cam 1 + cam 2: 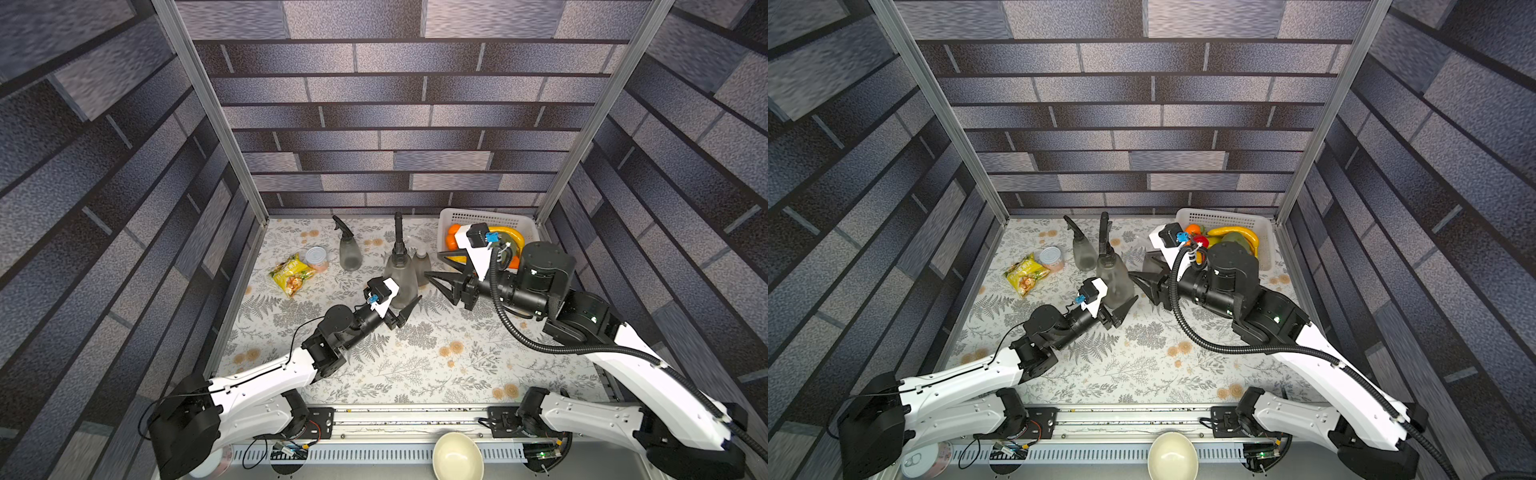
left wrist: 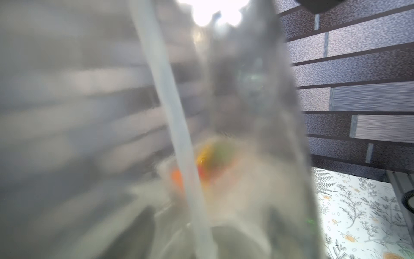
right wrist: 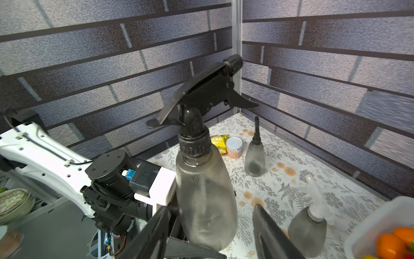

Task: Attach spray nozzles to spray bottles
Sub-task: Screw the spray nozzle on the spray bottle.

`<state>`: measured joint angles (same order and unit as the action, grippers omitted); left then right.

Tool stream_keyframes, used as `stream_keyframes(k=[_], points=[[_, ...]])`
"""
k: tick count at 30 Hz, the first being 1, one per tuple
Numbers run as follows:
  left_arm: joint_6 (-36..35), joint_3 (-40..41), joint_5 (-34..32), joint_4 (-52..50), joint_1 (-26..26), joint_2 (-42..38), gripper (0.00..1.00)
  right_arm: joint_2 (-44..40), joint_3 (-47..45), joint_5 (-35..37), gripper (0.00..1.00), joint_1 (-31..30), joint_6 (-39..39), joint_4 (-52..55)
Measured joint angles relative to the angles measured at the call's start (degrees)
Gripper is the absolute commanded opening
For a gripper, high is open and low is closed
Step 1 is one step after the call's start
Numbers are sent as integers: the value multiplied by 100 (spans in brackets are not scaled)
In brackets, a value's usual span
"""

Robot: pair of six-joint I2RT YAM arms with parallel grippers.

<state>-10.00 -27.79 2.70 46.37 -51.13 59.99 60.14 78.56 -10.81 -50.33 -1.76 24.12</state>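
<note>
My left gripper (image 1: 409, 305) is shut on the lower body of a smoky grey spray bottle (image 1: 401, 282), which stands upright with a black spray nozzle (image 1: 398, 237) on its neck. That bottle fills the left wrist view, where its dip tube (image 2: 174, 125) shows through the wall. My right gripper (image 1: 433, 265) is open just to the right of it, fingers level with its body and not touching. A second bottle (image 3: 255, 157) with a black nozzle stands at the back. A third bottle (image 3: 308, 233) carries a translucent white nozzle (image 3: 315, 192).
A white basket (image 1: 486, 220) of toy fruit stands at the back right, behind my right wrist. A silver-lidded can (image 1: 316, 257) and a yellow snack bag (image 1: 291, 274) lie at the back left. A cream bowl (image 1: 457, 457) sits below the front rail.
</note>
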Motion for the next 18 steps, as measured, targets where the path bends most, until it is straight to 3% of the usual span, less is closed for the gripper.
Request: stream_keyframes(k=[7, 18], points=[[2, 0, 164, -284, -184, -76, 78, 479, 87, -662, 53, 238, -76, -411], [22, 0, 155, -450, -210, -68, 78, 750, 151, -752, 40, 256, -229, -616]])
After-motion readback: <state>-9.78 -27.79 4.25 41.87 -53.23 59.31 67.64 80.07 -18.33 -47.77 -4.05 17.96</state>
